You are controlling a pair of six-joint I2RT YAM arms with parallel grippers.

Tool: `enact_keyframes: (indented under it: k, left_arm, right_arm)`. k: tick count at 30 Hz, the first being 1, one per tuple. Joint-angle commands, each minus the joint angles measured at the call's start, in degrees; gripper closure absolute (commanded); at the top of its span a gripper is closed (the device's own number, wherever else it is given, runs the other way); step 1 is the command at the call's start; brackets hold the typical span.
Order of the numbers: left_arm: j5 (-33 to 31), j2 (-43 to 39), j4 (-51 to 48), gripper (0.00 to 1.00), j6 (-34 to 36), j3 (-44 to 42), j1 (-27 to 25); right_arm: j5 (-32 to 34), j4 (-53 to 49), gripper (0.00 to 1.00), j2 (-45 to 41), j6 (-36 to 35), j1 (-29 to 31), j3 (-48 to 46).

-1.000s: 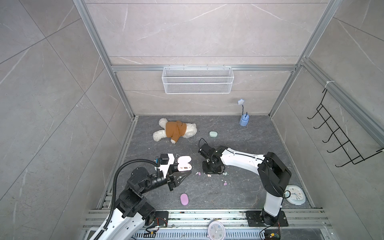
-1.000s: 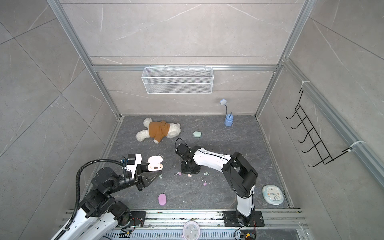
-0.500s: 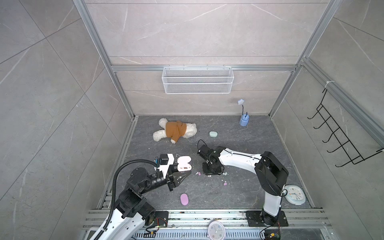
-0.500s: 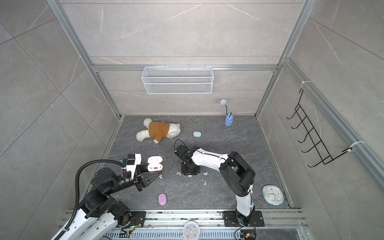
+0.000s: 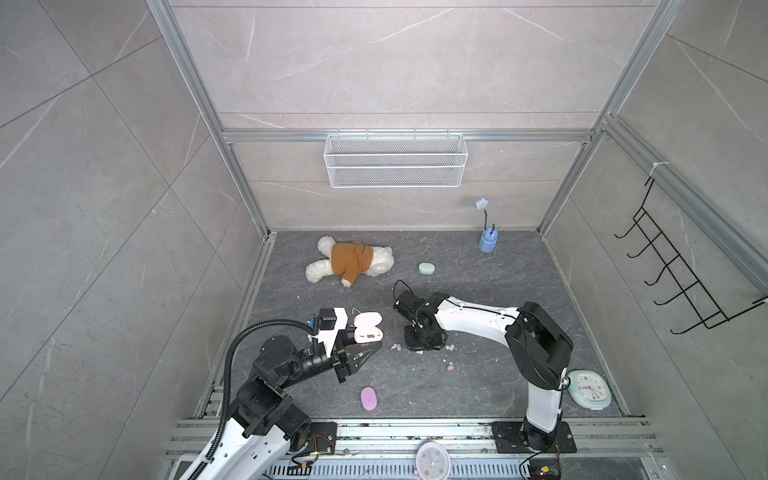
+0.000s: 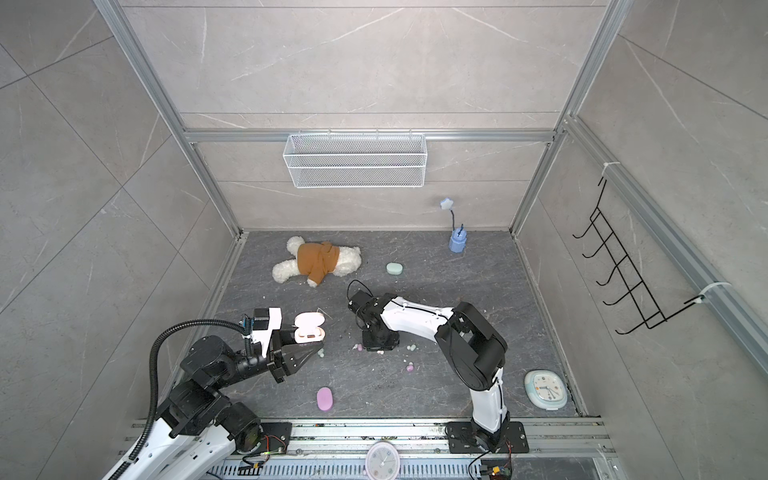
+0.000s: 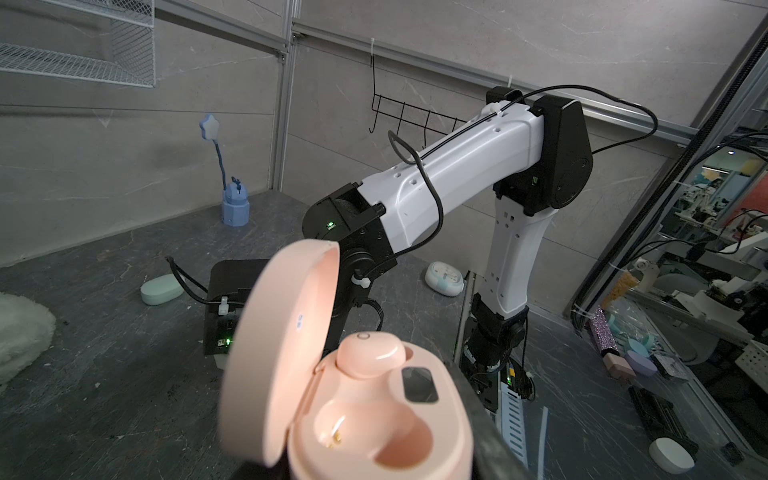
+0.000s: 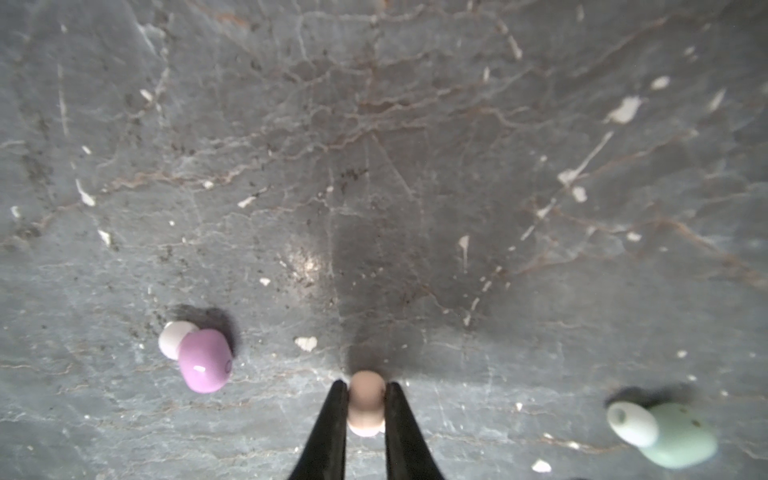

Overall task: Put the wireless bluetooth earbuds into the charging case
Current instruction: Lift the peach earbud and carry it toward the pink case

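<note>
We find the right claw (image 8: 365,395) pinching a peach earbud (image 8: 365,388) between its two black tips, low over the counter (image 8: 374,166). A lilac earbud (image 8: 203,361) and a mint earbud (image 8: 669,436) lie apart on either side, neither touching the tips. The left claw (image 5: 370,349) is pinched on the open charging case (image 7: 374,415), just left of the right claw and well clear of the left wall. Its lid is tipped back. A seated earbud (image 7: 368,353) fills one socket, and the other socket (image 7: 361,432) gapes.

Walls close the counter on three sides, and a front rail (image 5: 415,428) closes the fourth. We see open counter between the lilac case (image 5: 368,398) and the right arm's base. More runs behind that arm toward the mint case (image 5: 427,268), the bear (image 5: 351,262) and the blue lamp (image 5: 488,243). A clock (image 5: 589,388) sits in the front right corner.

In both top views the right claw's tips and their earbud are hidden under its own wrist. In the left wrist view we make out only a dark edge of the left claw beside the case. The frame cuts off the case's lower end. The pinched earbud is blurred in the right wrist view.
</note>
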Motion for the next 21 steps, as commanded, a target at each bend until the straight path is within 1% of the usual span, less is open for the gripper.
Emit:
enact_keyframes:
  k: [1, 6, 21]
  left_arm:
    - [-0.5, -0.5, 2.1, 0.79, -0.7, 2.2, 0.1]
    - [-0.5, -0.2, 2.4, 0.79, -0.8, 2.3, 0.2]
    - [-0.6, -0.4, 2.1, 0.79, -0.9, 2.6, 0.1]
  right_arm:
    - [1.1, -1.6, 0.82, 1.9, -0.7, 0.7, 0.4]
    - [0.4, -0.3, 0.83, 3.6, 0.3, 1.1, -1.2]
    - [1.2, -1.0, 0.81, 4.7, 0.2, 1.3, -1.1]
